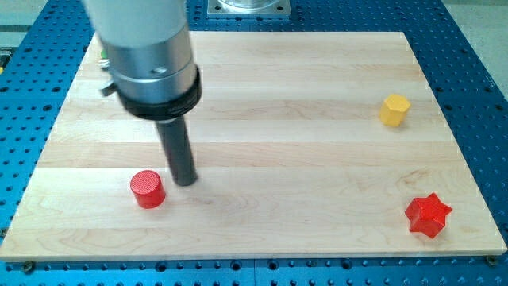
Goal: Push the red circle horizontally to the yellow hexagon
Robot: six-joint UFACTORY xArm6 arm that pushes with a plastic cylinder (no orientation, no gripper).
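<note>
Red circle (148,189), a short round block with a ribbed top face, stands on the wooden board (262,119) toward the view's lower left. Just to its right, and slightly nearer the view's top, my tip (185,182) rests at the board's surface. A thin strip of bare wood seems to show between tip and block, so the two look apart, though the gap is too narrow to be sure. The dark rod (177,151) rises straight from the tip into a wide grey cylinder with a black collar (157,94), which fills the view's upper left and hides part of the board behind it.

Far across the board, near the right edge and toward the view's top, sits the yellow hexagon (394,110), upright. It is well apart from the red circle and clearly higher in the view. The red star (429,214) lies close to the board's lower right corner, below the hexagon and well apart from it.

No pincer is fitted, only the bare rod, which holds nothing. No container appears anywhere; all the blocks stand directly on the wood. The board rests on a blue perforated table (468,71), which frames it on every side.
</note>
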